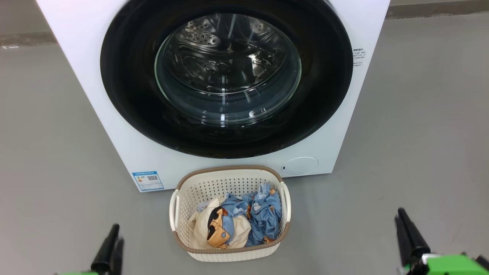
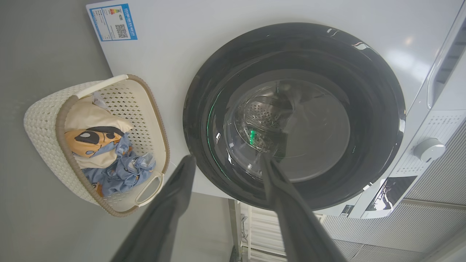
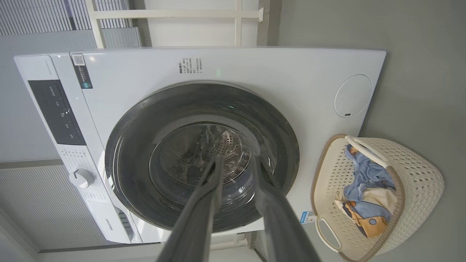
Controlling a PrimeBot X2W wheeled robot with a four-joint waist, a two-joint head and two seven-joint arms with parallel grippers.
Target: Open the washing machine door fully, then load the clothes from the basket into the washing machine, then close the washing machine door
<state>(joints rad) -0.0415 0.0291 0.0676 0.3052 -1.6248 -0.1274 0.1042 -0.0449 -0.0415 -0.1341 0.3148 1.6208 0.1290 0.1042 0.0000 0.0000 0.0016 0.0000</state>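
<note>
The washing machine [image 1: 76,57] stands straight ahead, its glossy black round door [image 1: 126,76] shut flat against the front, with the steel drum showing through the glass porthole [image 1: 228,72]. On the floor right before it sits the cream basket [image 1: 229,168], holding the clothes: blue bear-print fabric [image 1: 263,214] and a cream piece with an orange and black print [image 1: 204,229]. My left gripper [image 1: 114,238] hangs low to the basket's left, open and empty, its jaws wide apart [image 2: 226,158]. My right gripper [image 1: 399,214] is low to the basket's right, open with a narrower gap [image 3: 237,160], holding nothing.
Grey floor surrounds the machine on both sides. A blue label [image 1: 148,180] and a round white flap [image 1: 300,166] mark the lower front. The control panel with its dial [image 3: 82,178] runs along the machine's top. A white frame [image 3: 174,14] stands behind.
</note>
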